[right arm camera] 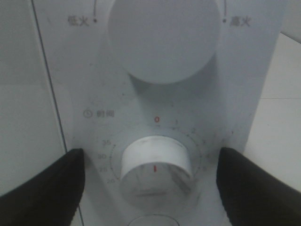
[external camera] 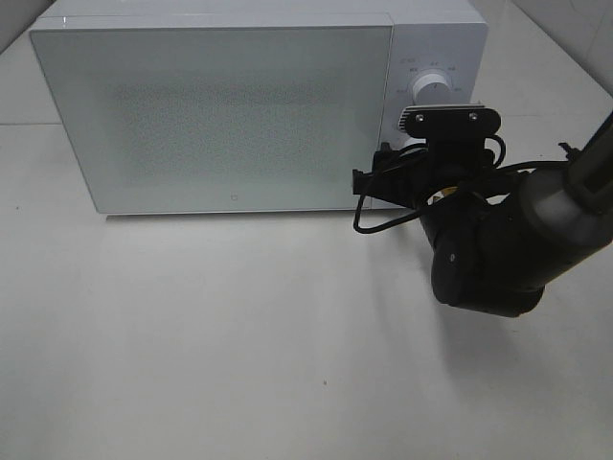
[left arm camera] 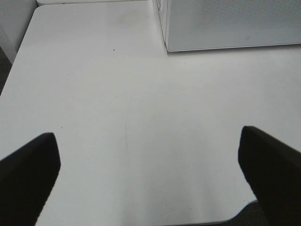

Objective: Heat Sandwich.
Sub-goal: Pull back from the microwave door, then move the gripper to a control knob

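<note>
Left gripper (left arm camera: 146, 134): it hung over the bare bench with the jaws wide and nothing between them; only the two dark fingers (left arm camera: 30, 176) showed at the edges of the left wrist view.
Bench (external camera: 239, 345): white and plain, with a faint curved scratch on it in the left wrist view; a lower corner of the microwave (left arm camera: 225, 23) stood on it further away from the left gripper.
Right arm (external camera: 498, 249): dark and thick, it reached in from the right side of the high view toward the control panel of the microwave (external camera: 230, 115), with a wrist camera (external camera: 450, 120) on top and a black cable hanging in a loop under it.
Right gripper (right arm camera: 150, 151): the jaws were wide and held nothing; one finger stood on each side of the timer knob, near it but apart from it.
Timer knob (right arm camera: 155, 162): white and round, with a short red line on its face and a red 0 on the scale above it.
Upper knob (right arm camera: 162, 37): bigger, white, just above the timer knob on the same panel.
Door (external camera: 220, 115): shut, flat and frosted; the inside did not show through it.
Sandwich: not seen in any view; I cannot tell where it was.
</note>
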Robot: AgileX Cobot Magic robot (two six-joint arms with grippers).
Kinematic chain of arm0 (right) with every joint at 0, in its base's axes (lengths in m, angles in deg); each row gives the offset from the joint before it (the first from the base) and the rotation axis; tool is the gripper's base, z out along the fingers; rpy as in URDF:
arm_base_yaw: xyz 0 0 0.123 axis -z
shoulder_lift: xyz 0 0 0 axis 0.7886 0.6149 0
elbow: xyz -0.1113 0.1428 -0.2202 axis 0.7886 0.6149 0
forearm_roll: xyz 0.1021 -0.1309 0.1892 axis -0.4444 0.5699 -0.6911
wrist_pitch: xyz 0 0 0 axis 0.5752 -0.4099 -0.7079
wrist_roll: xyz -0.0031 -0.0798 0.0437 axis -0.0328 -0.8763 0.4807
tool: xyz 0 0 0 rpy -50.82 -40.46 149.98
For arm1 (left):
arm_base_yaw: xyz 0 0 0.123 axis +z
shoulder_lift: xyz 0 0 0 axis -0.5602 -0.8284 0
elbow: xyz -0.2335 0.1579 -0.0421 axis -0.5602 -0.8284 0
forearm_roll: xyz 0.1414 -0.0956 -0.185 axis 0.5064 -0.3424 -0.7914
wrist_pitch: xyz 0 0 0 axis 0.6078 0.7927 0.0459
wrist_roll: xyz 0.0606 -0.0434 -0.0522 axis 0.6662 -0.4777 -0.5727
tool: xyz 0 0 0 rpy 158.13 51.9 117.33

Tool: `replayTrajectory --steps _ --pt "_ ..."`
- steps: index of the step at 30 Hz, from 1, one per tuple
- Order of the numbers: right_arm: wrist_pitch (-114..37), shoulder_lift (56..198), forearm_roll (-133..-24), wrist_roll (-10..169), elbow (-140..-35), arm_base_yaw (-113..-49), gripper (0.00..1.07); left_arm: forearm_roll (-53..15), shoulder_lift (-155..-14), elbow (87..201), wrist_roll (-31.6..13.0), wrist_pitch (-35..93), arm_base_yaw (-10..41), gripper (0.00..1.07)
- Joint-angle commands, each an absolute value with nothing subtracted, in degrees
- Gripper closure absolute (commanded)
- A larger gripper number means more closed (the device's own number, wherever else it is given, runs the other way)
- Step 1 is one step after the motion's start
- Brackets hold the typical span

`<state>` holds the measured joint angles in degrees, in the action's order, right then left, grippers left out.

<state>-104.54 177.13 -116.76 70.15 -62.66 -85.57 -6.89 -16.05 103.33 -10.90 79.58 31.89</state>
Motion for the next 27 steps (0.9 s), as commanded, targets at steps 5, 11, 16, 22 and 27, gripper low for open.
replayTrajectory --steps 5,11,16,22,27 --pt "-105.7 177.0 -116.4 70.3 -63.3 -85.5 0.32 -7.0 -15.2 103.2 -11.1 78.8 32.2 0.09" --pt "-105.6 177.0 -118.0 70.3 -63.1 -85.6 0.32 -7.0 -15.2 103.2 -11.1 78.8 32.2 0.09" --pt "-105.6 177.0 -118.3 70.1 -63.1 -86.9 0.32 -7.0 -15.2 103.2 -11.1 78.8 32.2 0.09" --pt "-105.9 177.0 -119.6 70.0 -63.1 -87.5 0.32 -7.0 -15.2 103.2 -11.1 78.8 32.2 0.09" --pt "-106.0 177.0 -120.1 70.0 -63.1 -87.5 0.32 -7.0 -15.2 103.2 -11.1 78.8 32.2 0.09"
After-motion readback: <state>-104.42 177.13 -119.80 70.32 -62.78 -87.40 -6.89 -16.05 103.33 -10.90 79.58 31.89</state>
